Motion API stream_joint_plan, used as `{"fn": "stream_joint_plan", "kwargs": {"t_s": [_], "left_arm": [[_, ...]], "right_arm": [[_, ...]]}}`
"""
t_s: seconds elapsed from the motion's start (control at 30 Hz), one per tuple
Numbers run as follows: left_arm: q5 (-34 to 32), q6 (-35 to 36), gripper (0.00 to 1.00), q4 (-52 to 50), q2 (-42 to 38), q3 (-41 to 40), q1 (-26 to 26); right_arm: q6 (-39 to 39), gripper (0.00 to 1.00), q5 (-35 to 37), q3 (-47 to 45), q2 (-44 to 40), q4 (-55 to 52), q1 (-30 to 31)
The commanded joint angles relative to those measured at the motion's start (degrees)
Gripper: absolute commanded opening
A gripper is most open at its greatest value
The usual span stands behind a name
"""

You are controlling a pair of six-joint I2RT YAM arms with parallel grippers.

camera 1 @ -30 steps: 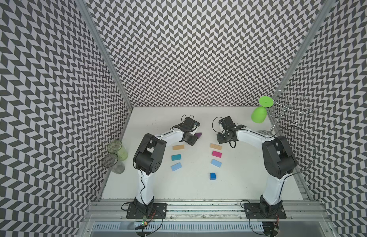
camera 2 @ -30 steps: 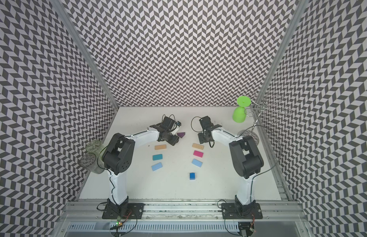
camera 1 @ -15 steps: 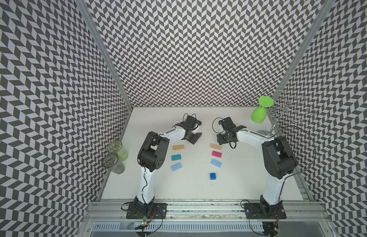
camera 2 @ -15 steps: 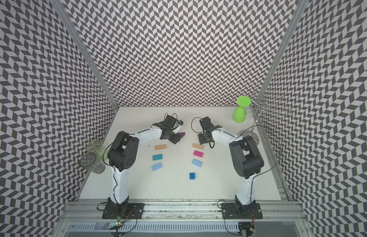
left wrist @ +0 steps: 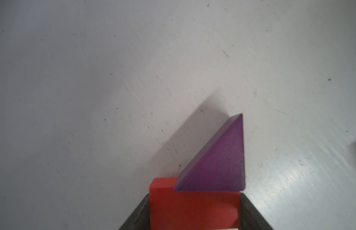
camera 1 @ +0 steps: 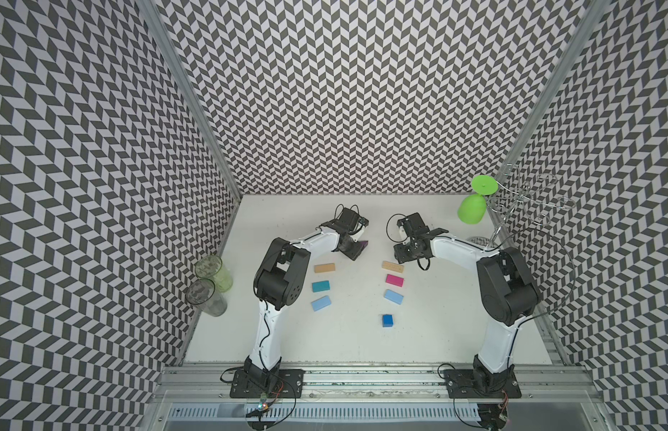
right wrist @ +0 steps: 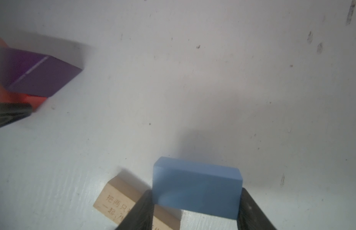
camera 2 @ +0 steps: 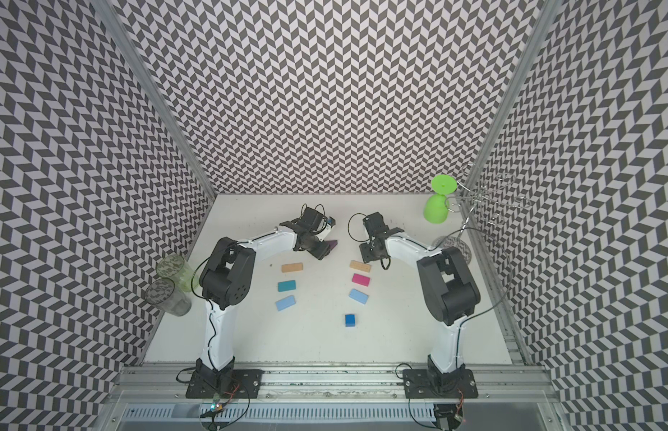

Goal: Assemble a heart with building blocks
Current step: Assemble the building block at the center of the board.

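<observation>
Top views show the white table (camera 1: pixel 343 347) with both arms reaching toward its far middle. Over the last second the left arm (camera 1: pixel 283 276) has swung its elbow inward and crept toward the centre, while the right arm (camera 1: pixel 507 287) has kept its pose. A green goblet (camera 1: pixel 472 209) hangs upside down on a wire rack (camera 1: pixel 526 197) at the far right. Two clear tumblers (camera 1: pixel 209 287) stand against the left wall.

The building blocks lie mid-table in two loose columns, each block apart from its neighbours. One column has a tan block (camera 1: pixel 324 268), a teal block (camera 1: pixel 320 286) and a light blue block (camera 1: pixel 320 303). The other has an engraved tan block (camera 1: pixel 392 266), a magenta block (camera 1: pixel 394 279) and a second light blue block (camera 1: pixel 393 297). A blue cube (camera 1: pixel 387 320) sits nearest the rail.

In the left wrist view the left fingers (left wrist: pixel 139 217) are clamped on a red block (left wrist: pixel 193 207), whose far edge now meets the purple triangle (left wrist: pixel 218 165). The triangle itself has hardly shifted. I judge this to be the first upper piece being seated against the notch, with the heart otherwise unbuilt.

The right fingers (right wrist: pixel 141 215) grip a mid-blue rectangular block (right wrist: pixel 197 191), held partly over the end of the engraved tan block. Whether the two touch I cannot tell. It looks set to become the matching upper piece on the other side.

Chinese characters are burnt into the engraved tan block. "把两只" and "一起" can be read, and the fingers hide the rest. No brand shows anywhere.
</observation>
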Motion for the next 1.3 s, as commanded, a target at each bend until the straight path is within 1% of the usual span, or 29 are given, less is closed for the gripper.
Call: {"fn": "stream_joint_plan", "kwargs": {"t_s": [0.0, 0.23, 1.13, 1.27], "left_arm": [[-0.7, 0.6, 0.55, -2.1, 1.7, 1.0, 0.1], [-1.1, 0.4, 0.57, -1.9, 1.4, 0.6, 0.6], [-0.2, -0.3, 0.57, -1.0, 1.5, 0.7, 1.3], [0.0, -0.6, 0.59, -1.0, 1.9, 0.9, 1.1]], "right_arm": [[-0.3, 0.33, -0.8, 0.5, -0.4, 1.8, 0.0], [-0.2, 0.33, -1.0, 0.5, -0.3, 1.8, 0.0], [0.0, 0.33, -1.1, 0.5, 0.0, 2.1, 0.0], [0.0, 0.33, -1.2, 0.4, 0.1, 2.2, 0.0]]}}
